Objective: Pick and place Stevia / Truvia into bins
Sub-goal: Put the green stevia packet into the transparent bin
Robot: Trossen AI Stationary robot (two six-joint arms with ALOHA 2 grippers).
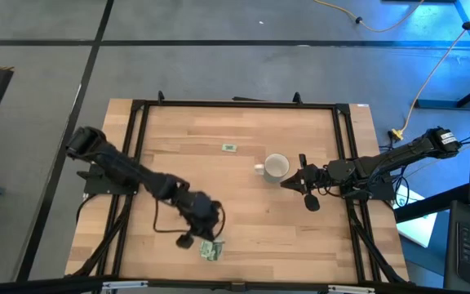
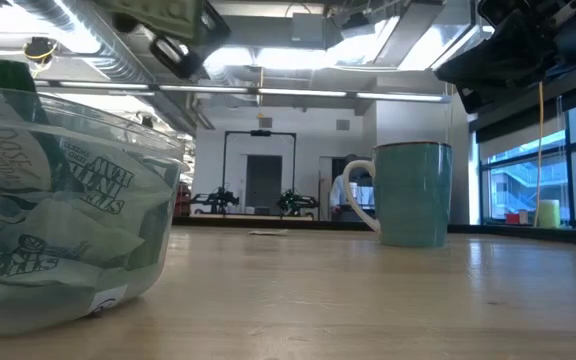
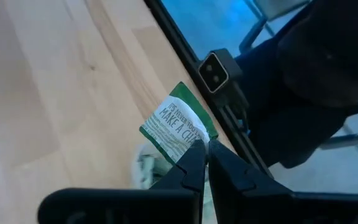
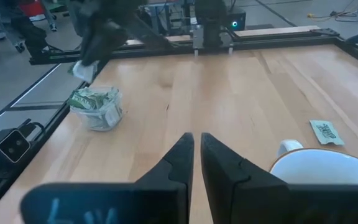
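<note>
Already the small round clear plastic dish (image 4: 98,109) near the surface's front edge, left of its middle, is well filled with green and white paper sachets (image 2: 48,230), so most of the job looks done. 1 more green and white sachet (image 3: 178,129) is pinched between the closed fingers of the left tool (image 3: 205,152), which hangs just above that dish; judging from this, the drop into the dish is the step in hand. On the pale wooden surface (image 1: 243,220), only 1 loose sachet (image 1: 229,148) is in sight, lying flat toward the back edge near the middle, behind and to the left of the teal mug (image 1: 277,167). That one looks to be what is left.

The right tool (image 4: 196,152) waits just beside the mug near the right edge, its fingers nearly together and holding nothing.

From overhead, the left arm covers much of the dish, so its contents cannot be counted. At surface height the dish is cut off at the frame's side, and the loose sachet shows only as a thin sliver.
</note>
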